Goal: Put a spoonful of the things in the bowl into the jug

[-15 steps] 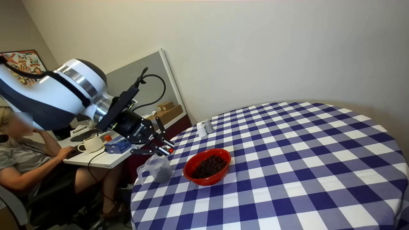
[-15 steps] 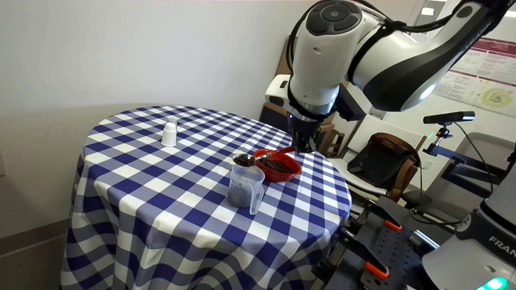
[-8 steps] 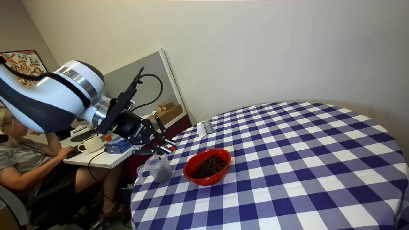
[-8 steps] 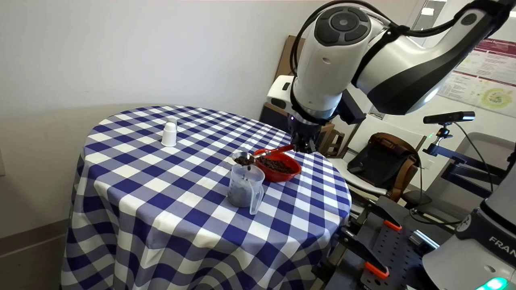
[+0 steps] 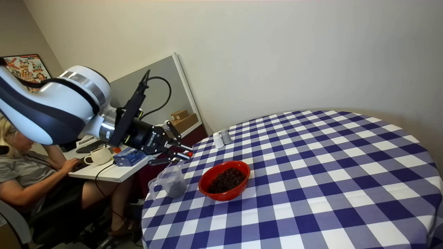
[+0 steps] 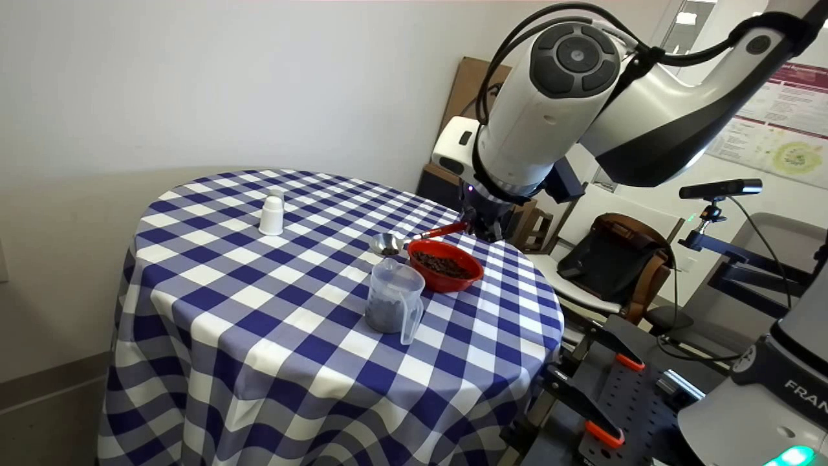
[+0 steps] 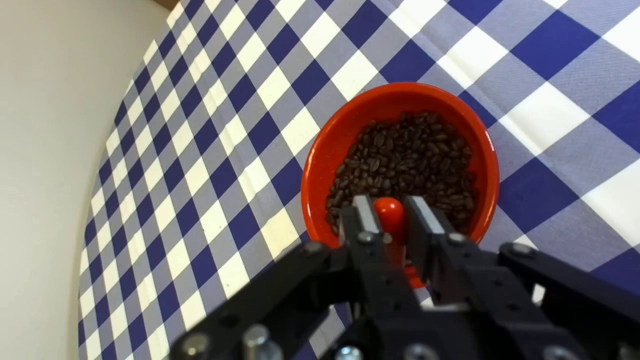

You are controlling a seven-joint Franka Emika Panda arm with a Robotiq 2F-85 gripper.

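My gripper (image 7: 391,212) is shut on the red handle (image 6: 445,230) of the spoon, whose rounded end shows between the fingers in the wrist view. The silvery spoon head (image 6: 380,241) is raised and tilted near the top of the jug (image 6: 394,298), with a few dark bits (image 6: 390,251) left on it. See-through and handled, the jug stands upright beside the red bowl (image 6: 475,277). Dark brown things (image 7: 400,155) lie heaped in the bowl, below my fingers in the wrist view. Bits lie inside the jug. The wrist view does not show the jug.
Small upright white (image 5: 218,140) and grey (image 5: 226,136) items stand farther along the checked tablecloth (image 5: 311,180). The jug sits close to the table's edge. A person is at a desk (image 5: 128,171) behind the arm, with a blue box (image 5: 128,157) on it.
My gripper and the spoon have risen a little, and the spoon head has tilted. Bits were dropping toward the jug half a second ago; the head now holds far fewer.
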